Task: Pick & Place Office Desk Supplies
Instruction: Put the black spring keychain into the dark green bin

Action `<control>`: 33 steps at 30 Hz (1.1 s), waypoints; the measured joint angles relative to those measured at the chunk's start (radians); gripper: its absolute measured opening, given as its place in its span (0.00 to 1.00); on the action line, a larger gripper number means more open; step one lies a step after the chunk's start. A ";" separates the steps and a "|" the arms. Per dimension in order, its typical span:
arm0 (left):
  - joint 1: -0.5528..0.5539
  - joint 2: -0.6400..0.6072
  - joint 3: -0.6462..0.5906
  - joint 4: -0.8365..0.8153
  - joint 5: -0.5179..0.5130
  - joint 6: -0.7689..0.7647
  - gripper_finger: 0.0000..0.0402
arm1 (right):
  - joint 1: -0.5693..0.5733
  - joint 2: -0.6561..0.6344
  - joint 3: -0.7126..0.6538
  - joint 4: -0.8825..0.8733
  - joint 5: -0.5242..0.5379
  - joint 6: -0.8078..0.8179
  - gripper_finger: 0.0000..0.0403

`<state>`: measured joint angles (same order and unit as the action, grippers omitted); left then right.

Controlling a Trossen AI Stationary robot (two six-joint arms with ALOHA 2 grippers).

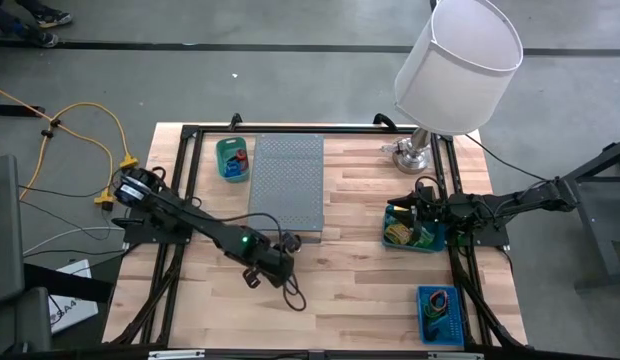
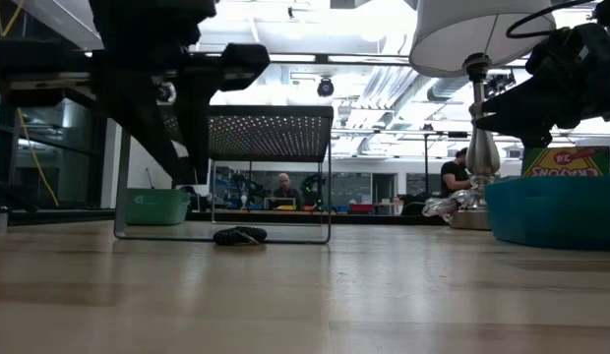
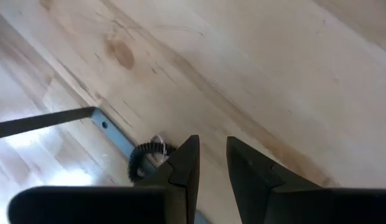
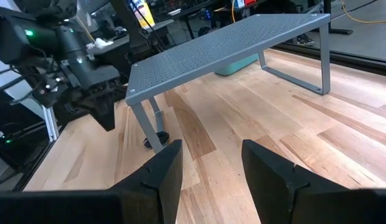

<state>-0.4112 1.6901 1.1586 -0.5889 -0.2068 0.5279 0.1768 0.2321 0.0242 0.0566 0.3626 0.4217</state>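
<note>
There are two robot arms, and each has one hand: the left hand and the right hand. One wooden worktop carries one grey metal stand with holes, one lamp and three small bins: a green bin, a teal bin and a blue bin. One dark rubber band lies by the stand's leg.

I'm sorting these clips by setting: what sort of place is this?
Probably a robotics lab or workshop: a butcher-block table framed by two arm mounts, exposed ceiling ducts, and people at cluttered benches behind.
</note>
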 joint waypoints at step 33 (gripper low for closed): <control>0.022 0.090 0.025 -0.035 -0.145 0.217 0.18 | 0.000 0.010 0.000 -0.001 0.001 0.000 0.38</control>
<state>-0.3889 1.7798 1.1839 -0.6235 -0.3515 0.7450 0.1767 0.2417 0.0238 0.0555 0.3632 0.4217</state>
